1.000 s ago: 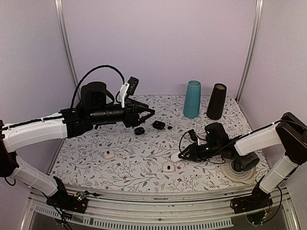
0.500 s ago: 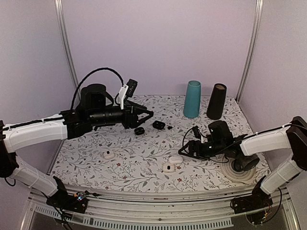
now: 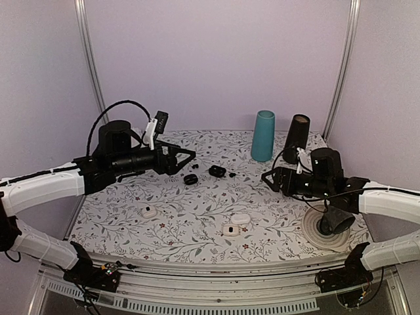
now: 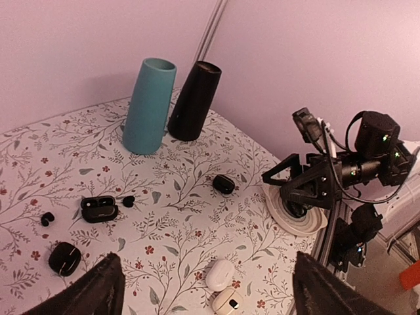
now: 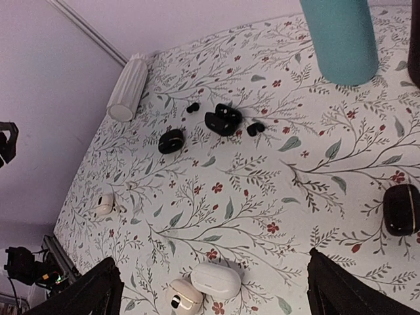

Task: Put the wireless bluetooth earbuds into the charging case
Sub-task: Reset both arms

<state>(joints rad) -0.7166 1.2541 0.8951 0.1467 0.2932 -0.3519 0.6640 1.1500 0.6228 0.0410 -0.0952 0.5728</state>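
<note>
The white charging case (image 3: 241, 218) lies on the floral table with its lid down, also seen in the left wrist view (image 4: 220, 274) and the right wrist view (image 5: 215, 281). Loose black earbuds show outside it. My left gripper (image 3: 187, 162) hovers open over the table's back left, far from the case, with nothing between its fingers (image 4: 207, 257). My right gripper (image 3: 268, 180) hangs open to the right of the case and above the table, also with nothing between its fingers (image 5: 210, 257).
A small cream piece with a dark spot (image 3: 230, 230) touches the case's near side. A second small white piece (image 3: 150, 212) lies at the left. Black pieces (image 3: 217, 171) sit mid-table. A teal cup (image 3: 264, 136) and a black cup (image 3: 295, 138) stand at the back; a white ring dish (image 3: 314, 233) lies right.
My right gripper opened, left the white case on the table and drew back up and to the right. My left gripper opened wider and pulled back to the left.
</note>
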